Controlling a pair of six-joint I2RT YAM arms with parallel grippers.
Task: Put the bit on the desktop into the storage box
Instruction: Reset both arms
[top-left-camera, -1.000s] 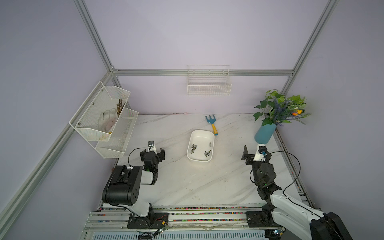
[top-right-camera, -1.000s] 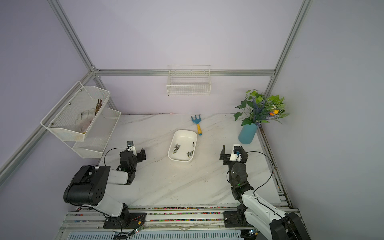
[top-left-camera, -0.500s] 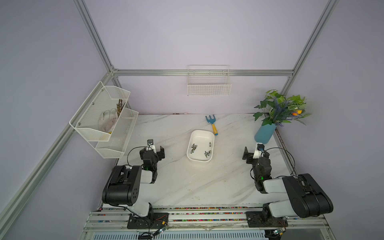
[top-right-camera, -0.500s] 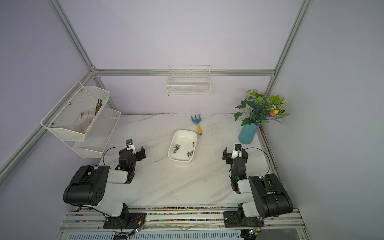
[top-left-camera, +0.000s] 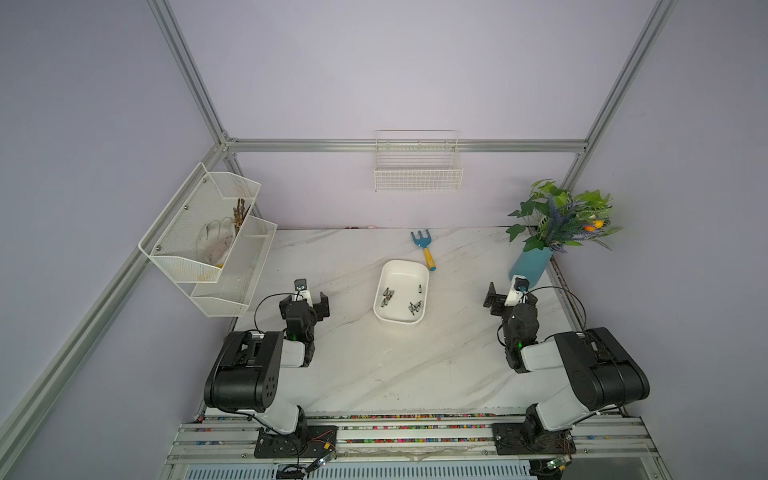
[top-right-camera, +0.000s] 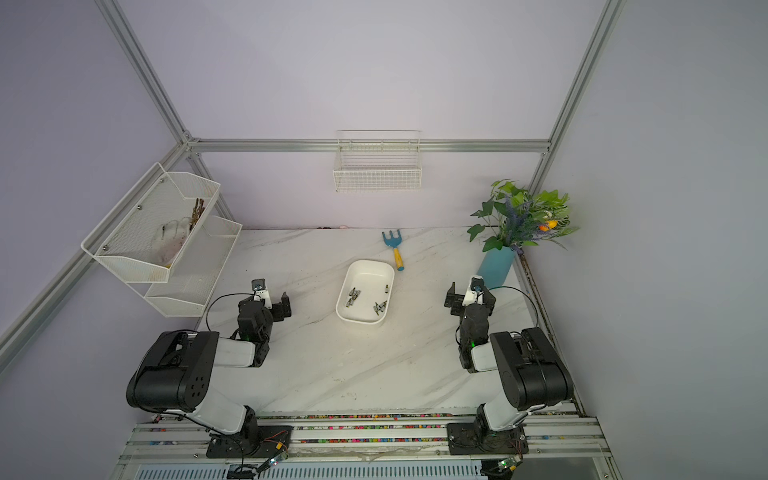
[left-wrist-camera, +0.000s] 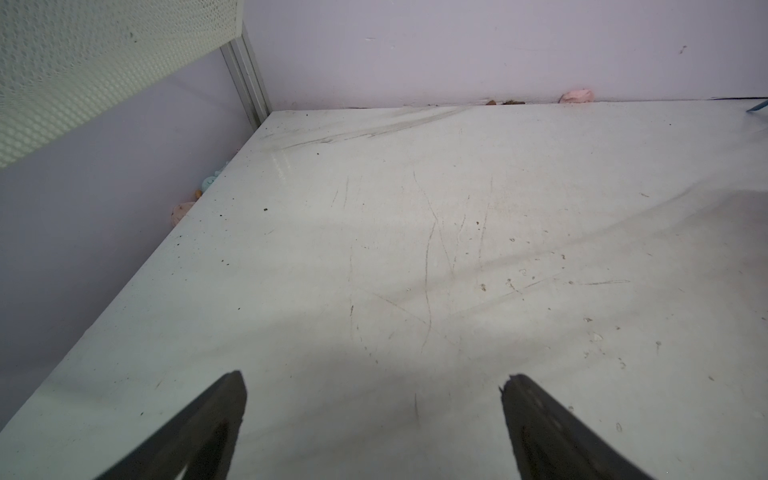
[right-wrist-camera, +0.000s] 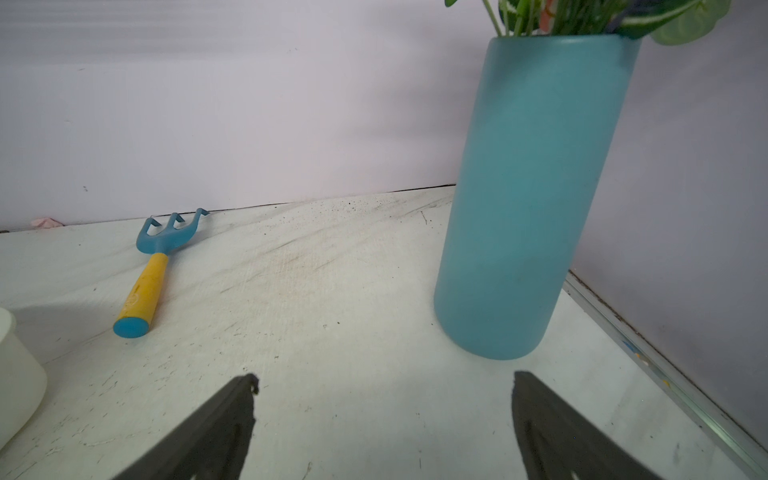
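Observation:
The storage box is a white tub in the middle of the marble desktop. Several small metal bits lie inside it; I see no bit on the bare desktop. My left gripper rests low to the box's left, open over bare marble. To the right of the box, in front of the vase, my right gripper is open and empty too. A corner of the box shows in the right wrist view.
A blue rake with a yellow handle lies just behind the box. A blue vase of plants stands at the right edge. A mesh two-tier rack hangs on the left wall and a wire basket on the back wall.
The right arm's rear links have folded up from a low stretch at the front right, while its gripper stayed near the vase. The left arm has hardly moved.

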